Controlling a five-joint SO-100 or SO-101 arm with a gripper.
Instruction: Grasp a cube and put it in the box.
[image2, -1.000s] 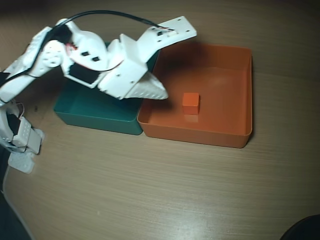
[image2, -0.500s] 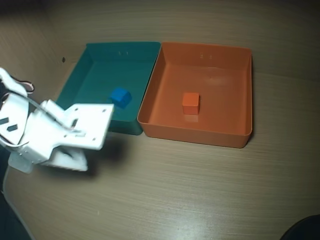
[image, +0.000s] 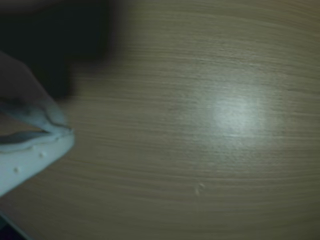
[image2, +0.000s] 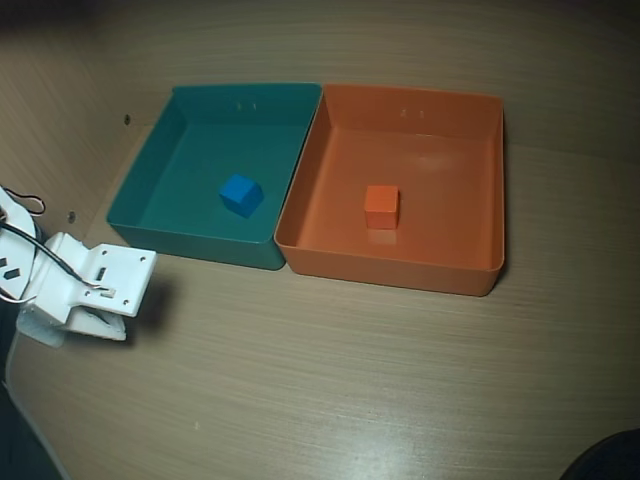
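The gripper (image2: 105, 325) sits folded low at the overhead view's left edge, its fingers (image: 47, 131) pressed together on nothing. Beyond it, the cube (image2: 381, 205) rests squarely on the box (image2: 470, 270) floor, edges roughly parallel to the walls, no long axis.

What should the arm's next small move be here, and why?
Probably none beyond settling at rest. The orange cube already sits inside the orange box, the blue cube lies in the teal tray, and the hand is off at the overhead view's left edge, holding nothing.
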